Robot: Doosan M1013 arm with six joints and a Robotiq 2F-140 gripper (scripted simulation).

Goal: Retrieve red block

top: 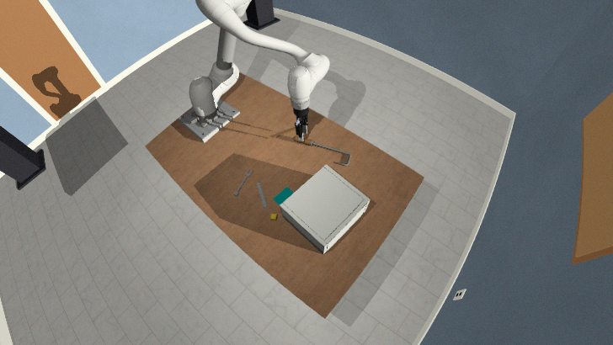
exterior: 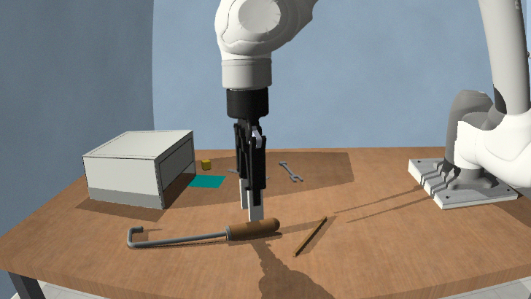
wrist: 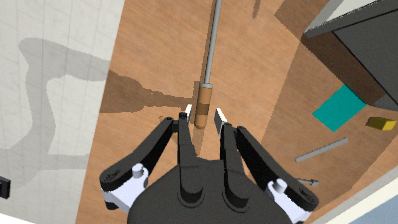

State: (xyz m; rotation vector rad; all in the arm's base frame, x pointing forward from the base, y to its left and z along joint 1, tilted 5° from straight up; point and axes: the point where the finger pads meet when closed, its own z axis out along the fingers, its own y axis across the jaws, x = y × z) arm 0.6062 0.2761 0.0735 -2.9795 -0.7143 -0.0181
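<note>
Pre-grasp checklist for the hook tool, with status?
1. Gripper partly open, nothing held: ok.
2. Fingers straddle the hook tool's wooden handle in the wrist view: ok.
3. Fingertips down at handle height: not ok, still just above it in the exterior view.
4. Hook end points toward the cabinet side: ok.
5. Red block visible under the cabinet: cannot tell, none in view.
6. Teal square unoccupied; yellow cube sits apart from it: ok.
</note>
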